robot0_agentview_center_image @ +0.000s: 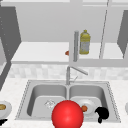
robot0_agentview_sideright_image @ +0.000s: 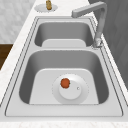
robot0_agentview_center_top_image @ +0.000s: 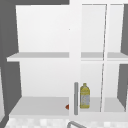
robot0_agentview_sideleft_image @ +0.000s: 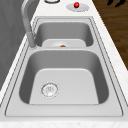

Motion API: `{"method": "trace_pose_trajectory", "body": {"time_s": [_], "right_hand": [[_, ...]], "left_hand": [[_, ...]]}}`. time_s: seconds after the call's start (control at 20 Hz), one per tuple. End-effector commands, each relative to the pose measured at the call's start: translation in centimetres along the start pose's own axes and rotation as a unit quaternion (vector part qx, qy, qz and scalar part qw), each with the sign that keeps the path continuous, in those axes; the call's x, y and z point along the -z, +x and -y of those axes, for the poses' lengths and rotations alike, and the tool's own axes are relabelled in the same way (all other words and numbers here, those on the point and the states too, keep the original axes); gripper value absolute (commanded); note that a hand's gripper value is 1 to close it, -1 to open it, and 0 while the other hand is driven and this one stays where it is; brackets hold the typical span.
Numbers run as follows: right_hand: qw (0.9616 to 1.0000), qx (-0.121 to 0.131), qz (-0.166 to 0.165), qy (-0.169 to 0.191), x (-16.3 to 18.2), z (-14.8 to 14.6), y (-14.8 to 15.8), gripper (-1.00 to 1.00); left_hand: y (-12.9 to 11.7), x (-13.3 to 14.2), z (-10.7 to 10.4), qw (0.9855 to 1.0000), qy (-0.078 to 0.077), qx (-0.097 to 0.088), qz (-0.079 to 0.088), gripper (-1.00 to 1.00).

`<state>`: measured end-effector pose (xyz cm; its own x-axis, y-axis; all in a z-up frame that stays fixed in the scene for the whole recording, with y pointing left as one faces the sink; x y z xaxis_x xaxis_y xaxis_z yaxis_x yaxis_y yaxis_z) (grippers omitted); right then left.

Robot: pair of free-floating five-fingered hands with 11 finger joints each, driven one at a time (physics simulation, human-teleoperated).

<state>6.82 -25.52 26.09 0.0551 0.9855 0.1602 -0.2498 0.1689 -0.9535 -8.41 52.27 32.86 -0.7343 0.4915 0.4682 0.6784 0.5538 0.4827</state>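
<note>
1. Right hand (robot0_agentview_center_image: 102, 113): it hangs in front of the counter's front edge, short of the sink (robot0_agentview_center_image: 113, 106). The fingers (robot0_agentview_sideleft_image: 115, 2) are loose and spread, pointing down, and hold nothing.
2. Left hand (robot0_agentview_center_image: 3, 122): it is at the counter's front edge, well to the left.
3. Fruit (robot0_agentview_center_image: 84, 108): small and orange-red, it lies on the plate (robot0_agentview_center_image: 89, 102) in the right basin, just left of the right fingers and lower than them. It sits left of the plate's centre.
4. Ball (robot0_agentview_center_image: 67, 115): large and red, it is left of the fruit, with the fruit between it and the fingers.

Risks, as judged:
- The fruit is round and loose on a smooth plate, so a sideways brush from the fingers could roll it off into the basin.
- A steep descent could catch the fingers on the sink rim or tip the plate by its near edge.
- A wide sweep to the left could strike the ball.
</note>
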Motion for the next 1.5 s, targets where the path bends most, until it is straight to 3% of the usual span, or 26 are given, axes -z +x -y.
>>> {"method": "trace_pose_trajectory", "body": {"time_s": [0.0,0.3,0.7,0.85,0.95,1.15,1.25,1.4,1.45], "right_hand": [[1.0000,0.000,0.000,0.000,0.0,0.0,0.0,0.00],[1.0000,0.000,0.000,0.000,0.0,0.0,0.0,0.00],[1.0000,0.000,0.000,0.000,0.0,0.0,0.0,0.00],[1.0000,0.000,0.000,0.000,0.0,0.0,0.0,0.00],[1.0000,0.000,0.000,0.000,0.0,0.0,0.0,0.00],[1.0000,0.000,0.000,0.000,0.0,0.0,0.0,0.00],[1.0000,0.000,0.000,0.000,0.0,0.0,0.0,0.00],[1.0000,0.000,0.000,0.000,0.0,0.0,0.0,0.00],[1.0000,0.000,0.000,0.000,0.0,0.0,0.0,0.00]], "left_hand": [[-0.4,0.8,-0.3,0.9980,-0.040,0.007,-0.048,-1.00],[-1.2,2.1,-0.6,0.9933,-0.078,0.011,-0.084,-1.00],[-2.2,4.3,-0.4,0.9839,-0.124,0.012,-0.128,-1.00],[-2.4,5.1,-0.3,0.9821,-0.127,0.018,-0.138,-1.00],[-2.8,5.7,0.4,0.9793,-0.142,0.011,-0.143,-1.00],[-3.4,6.7,1.0,0.9763,-0.148,0.017,-0.157,-1.00],[-3.8,7.0,1.4,0.9736,-0.156,0.017,-0.166,-1.00],[-3.9,8.1,1.5,0.9724,-0.157,0.017,-0.172,-1.00],[-3.9,8.5,1.6,0.9712,-0.161,0.018,-0.174,-1.00]]}}
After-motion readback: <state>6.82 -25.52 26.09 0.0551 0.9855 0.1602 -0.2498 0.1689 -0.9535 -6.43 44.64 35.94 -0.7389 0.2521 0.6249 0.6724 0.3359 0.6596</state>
